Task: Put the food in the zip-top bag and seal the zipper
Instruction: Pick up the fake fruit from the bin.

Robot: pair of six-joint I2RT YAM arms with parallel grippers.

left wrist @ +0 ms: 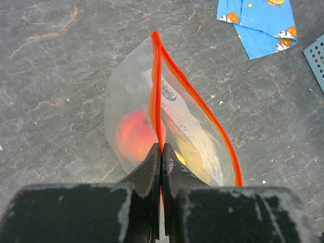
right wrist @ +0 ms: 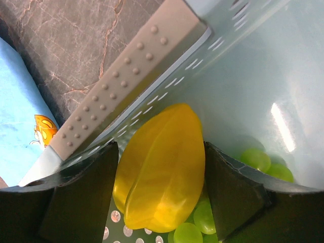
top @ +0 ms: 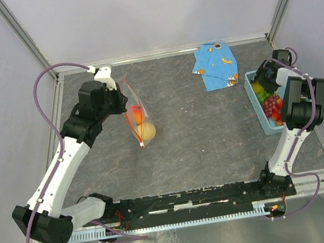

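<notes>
My left gripper (left wrist: 162, 147) is shut on the orange-red zipper (left wrist: 158, 91) of the clear zip-top bag (left wrist: 126, 96) and holds it up above the table (top: 136, 116). The bag's mouth gapes to the right of the pinch. Inside are an orange-pink peach (left wrist: 134, 136) and a pale yellow fruit (left wrist: 195, 154). My right gripper (right wrist: 161, 172) is down in the light-blue basket (top: 254, 107), its fingers touching both sides of a yellow ridged star fruit (right wrist: 162, 162). Green grapes (right wrist: 258, 159) lie under it. Purple grapes (top: 269, 106) and red-orange peaches (top: 277, 114) lie in the basket.
A folded blue patterned cloth (top: 216, 65) lies at the back right, just left of the basket's grey rim (right wrist: 126, 81). It also shows in the left wrist view (left wrist: 260, 23). The table is dark grey stone-look, with walls at left, back and right.
</notes>
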